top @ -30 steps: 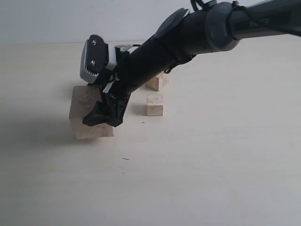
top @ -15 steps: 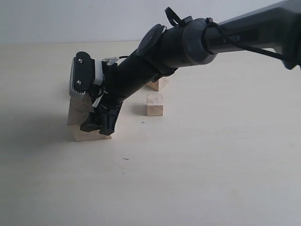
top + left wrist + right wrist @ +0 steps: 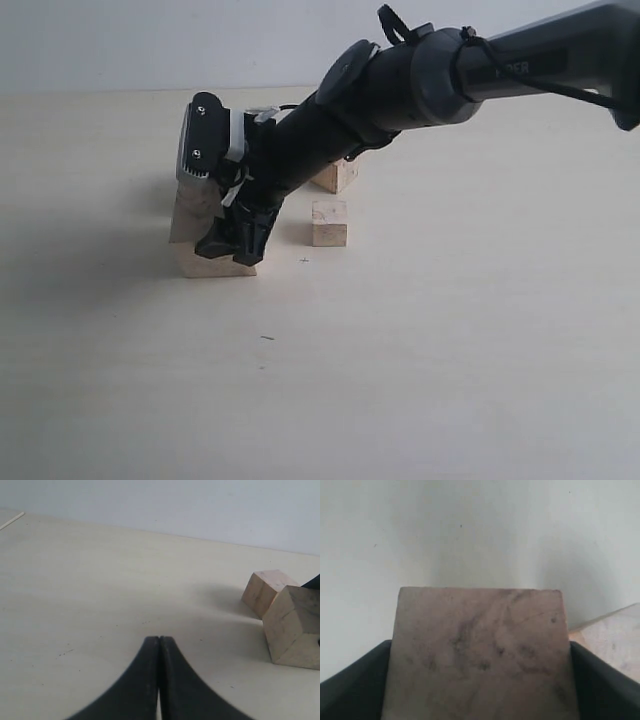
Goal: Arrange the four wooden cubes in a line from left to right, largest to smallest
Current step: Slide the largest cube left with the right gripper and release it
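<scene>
My right gripper (image 3: 222, 245) reaches across to the left side of the exterior view and is shut on the largest wooden cube (image 3: 192, 238), which sits low at the table surface. In the right wrist view this mottled cube (image 3: 480, 650) fills the space between the black fingers (image 3: 607, 690). A small cube (image 3: 329, 222) stands just right of it, and another cube (image 3: 336, 178) lies behind, partly hidden by the arm. A fourth cube does not show in the exterior view. My left gripper (image 3: 159, 641) is shut and empty, with two cubes (image 3: 266, 591) (image 3: 295, 627) off to its side.
The pale wooden table (image 3: 450, 350) stretches wide in front and to the right. The right arm's dark forearm (image 3: 420, 85) slants over the back cubes. A pale wall (image 3: 150, 40) closes the far side.
The right gripper, holding the largest cube, first shifted left, then moved right and a little farther back, bringing the cube closer to the small cube. The small cubes have not moved.
</scene>
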Action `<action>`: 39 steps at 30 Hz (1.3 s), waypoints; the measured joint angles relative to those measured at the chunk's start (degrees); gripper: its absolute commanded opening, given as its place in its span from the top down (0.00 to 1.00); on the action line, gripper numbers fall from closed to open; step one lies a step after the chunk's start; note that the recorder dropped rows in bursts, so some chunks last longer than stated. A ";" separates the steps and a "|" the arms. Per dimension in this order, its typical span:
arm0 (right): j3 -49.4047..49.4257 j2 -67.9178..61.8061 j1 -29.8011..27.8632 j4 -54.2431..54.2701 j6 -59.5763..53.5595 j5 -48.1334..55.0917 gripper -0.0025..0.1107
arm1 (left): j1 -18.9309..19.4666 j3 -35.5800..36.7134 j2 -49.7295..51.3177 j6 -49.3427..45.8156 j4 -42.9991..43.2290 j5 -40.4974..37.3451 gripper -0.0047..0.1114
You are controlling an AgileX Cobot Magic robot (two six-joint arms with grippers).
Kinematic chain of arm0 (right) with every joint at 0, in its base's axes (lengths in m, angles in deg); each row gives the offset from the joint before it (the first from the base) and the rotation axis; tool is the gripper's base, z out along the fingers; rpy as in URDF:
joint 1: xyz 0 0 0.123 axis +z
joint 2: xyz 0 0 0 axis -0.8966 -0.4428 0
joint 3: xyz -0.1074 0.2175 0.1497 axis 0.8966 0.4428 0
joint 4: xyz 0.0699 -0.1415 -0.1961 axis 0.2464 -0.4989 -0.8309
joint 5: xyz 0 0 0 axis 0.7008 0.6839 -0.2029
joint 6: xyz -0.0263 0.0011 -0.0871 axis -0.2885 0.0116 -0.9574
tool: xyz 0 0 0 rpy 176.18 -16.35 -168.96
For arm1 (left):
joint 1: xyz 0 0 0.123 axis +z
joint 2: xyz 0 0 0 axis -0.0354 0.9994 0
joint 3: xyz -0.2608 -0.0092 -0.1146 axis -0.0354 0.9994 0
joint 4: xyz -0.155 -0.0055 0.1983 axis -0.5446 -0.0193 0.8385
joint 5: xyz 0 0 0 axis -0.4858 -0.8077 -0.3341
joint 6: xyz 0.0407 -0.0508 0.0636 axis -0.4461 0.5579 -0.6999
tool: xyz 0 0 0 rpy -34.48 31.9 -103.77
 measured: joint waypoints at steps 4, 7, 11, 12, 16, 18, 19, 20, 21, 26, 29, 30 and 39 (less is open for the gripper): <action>-0.17 0.00 -0.09 -1.69 0.10 0.88 0.98 | 0.00 0.00 0.00 0.00 0.00 0.00 0.96; -0.40 0.00 -0.09 -2.35 0.10 1.32 0.98 | 0.00 0.00 0.00 0.00 0.00 0.00 0.96; -0.40 0.00 -0.09 -2.58 0.22 1.65 0.98 | 0.00 0.00 0.00 0.00 0.00 0.00 0.96; -0.40 0.00 -0.09 -2.58 0.22 1.65 0.96 | 0.00 0.00 0.00 0.00 0.00 0.00 0.96; -0.40 0.00 -0.09 -2.75 0.35 1.65 0.81 | 0.00 0.00 0.00 0.00 0.00 0.00 0.96; -0.40 0.00 -0.09 -2.75 0.35 1.65 0.71 | 0.00 0.00 0.00 0.00 0.00 0.00 0.96; -0.40 0.00 -0.09 -2.75 0.35 1.65 0.65 | 0.00 0.00 0.00 0.00 0.00 0.00 0.96; -0.40 0.00 -0.09 -2.75 0.35 1.65 0.59 | 0.00 0.00 0.00 0.00 0.00 0.00 0.96; -0.40 0.00 -0.09 -2.75 0.35 1.65 0.54 | 0.00 0.00 0.00 0.00 0.00 0.00 0.96; -0.40 0.00 -0.09 -2.75 0.78 1.43 0.28 | 0.00 0.00 0.00 0.00 0.00 0.00 0.96; -0.40 0.00 -0.09 -1.97 0.87 1.09 0.22 | 0.00 0.00 0.00 0.00 0.00 0.00 0.96; -0.40 -0.02 -0.09 -1.27 0.87 0.86 0.21 | 0.00 0.00 0.00 0.00 0.00 0.00 0.96; -0.40 0.85 -0.09 0.42 4.29 -0.47 0.09 | 0.00 0.00 0.00 0.00 0.00 0.00 0.96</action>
